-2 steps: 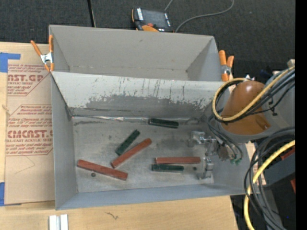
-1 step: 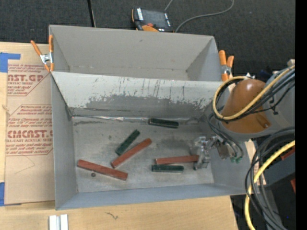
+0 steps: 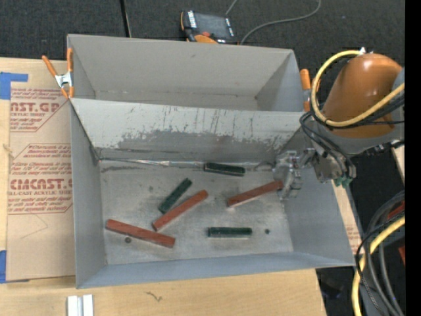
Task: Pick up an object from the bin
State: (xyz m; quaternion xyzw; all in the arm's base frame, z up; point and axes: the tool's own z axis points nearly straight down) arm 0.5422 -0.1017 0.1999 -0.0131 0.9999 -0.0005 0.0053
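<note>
Gripper (image 3: pixel 289 176) at right end of red-brown stick (image 3: pixel 253 194), right of bin (image 3: pixel 87 209); grasp step, closure unreadable. Next: secure grip, lift clear.

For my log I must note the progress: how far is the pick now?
Done: the gripper is down in the bin, at the right end of a red stick near the right wall. In hand: taking that stick; whether it is gripped, I cannot tell. Left: the lift, since the stick seems to lie on the floor. The other sticks lie apart to its left.
</note>
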